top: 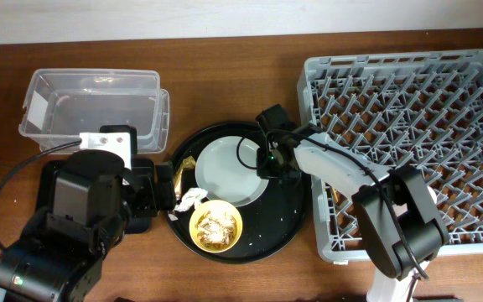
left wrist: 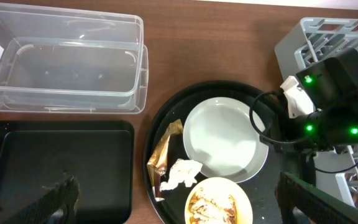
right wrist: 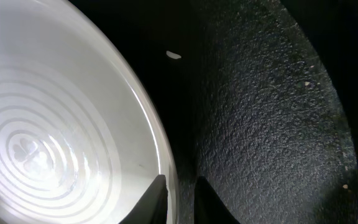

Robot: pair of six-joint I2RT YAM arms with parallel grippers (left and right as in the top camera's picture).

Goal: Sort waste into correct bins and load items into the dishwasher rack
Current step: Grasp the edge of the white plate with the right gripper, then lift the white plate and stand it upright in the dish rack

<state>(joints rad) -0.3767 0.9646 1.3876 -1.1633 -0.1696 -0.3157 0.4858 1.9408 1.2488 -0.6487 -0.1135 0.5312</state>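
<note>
The pale grey-green plate (top: pixel 229 170) lies on the round black tray (top: pixel 283 222). My right gripper (top: pixel 268 164) is at the plate's right rim. In the right wrist view its fingers (right wrist: pixel 179 186) stand either side of the rim of the plate (right wrist: pixel 55 124). The yellow bowl (top: pixel 216 225) holds beige food scraps. A crumpled white tissue (top: pixel 191 200) and a gold-brown wrapper (top: pixel 180 176) lie at the tray's left. My left gripper (left wrist: pixel 176 186) is open and empty, above the shallow black tray (left wrist: pixel 55 162) and the tissue (left wrist: pixel 182 173). A cup and a chopstick are partly in view in the rack.
The clear tub (top: pixel 90 105) stands at the back left, behind the shallow black tray. The grey dishwasher rack (top: pixel 418 126) fills the right side, close to the round tray's right edge. The right arm's body lies over the rack's front left corner.
</note>
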